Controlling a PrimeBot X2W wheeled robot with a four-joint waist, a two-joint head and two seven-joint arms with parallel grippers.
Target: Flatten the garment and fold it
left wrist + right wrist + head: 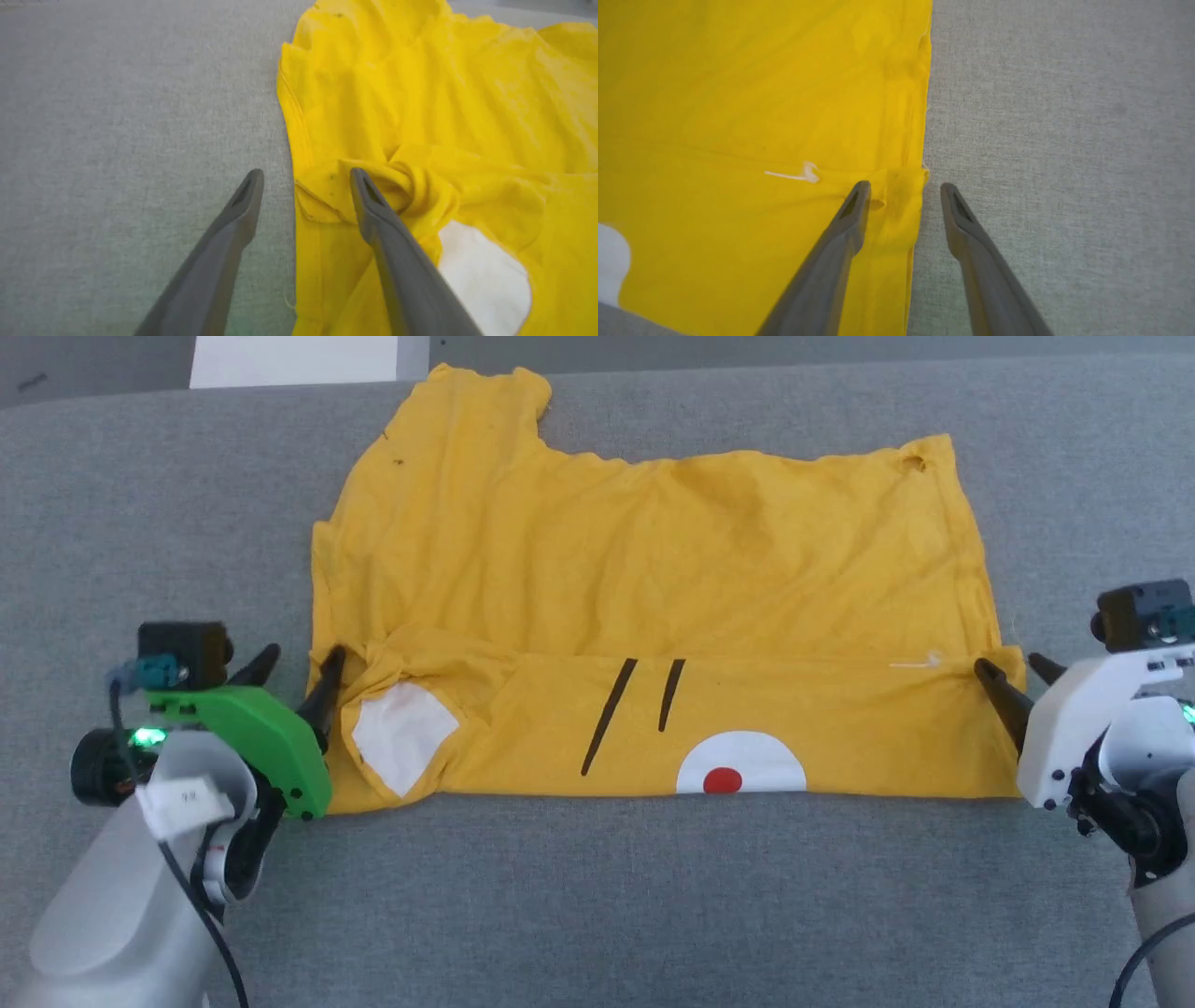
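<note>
We find bare tabletop (597, 896) along the whole left side. It is a grey woven surface, open from the near edge to the far edge.

The left end effector (303, 653) sits at the garment's left edge with its fingers spread wide and no cloth pinched between them. In the left wrist view, the left end effector (306, 172) straddles that edge. One finger lies over bare tabletop (117, 116), and the other lies over the bunched corner of the garment (420, 93), just above a white patch (481, 275).

The garment (653, 551) lies spread across the middle of the tabletop, plain yellow side up. Its near strip is folded back to show the print: the white patch (401, 733), two black strokes (635, 709) and a white half-disc with a red dot (722, 780). A sleeve reaches the far edge at the left. A wide bare band runs between the fold line and the near edge.

The right end effector (1008, 663) is at the garment's right edge, level with the top of the folded strip, with its fingers parted. In the right wrist view, the right end effector (906, 185) has one fingertip on the corner of the garment (738, 93), and the other over bare tabletop (1064, 116) just beside the hem. It grips nothing. A small white fleck (798, 175) lies near that corner. Open tabletop continues to the right.
</note>
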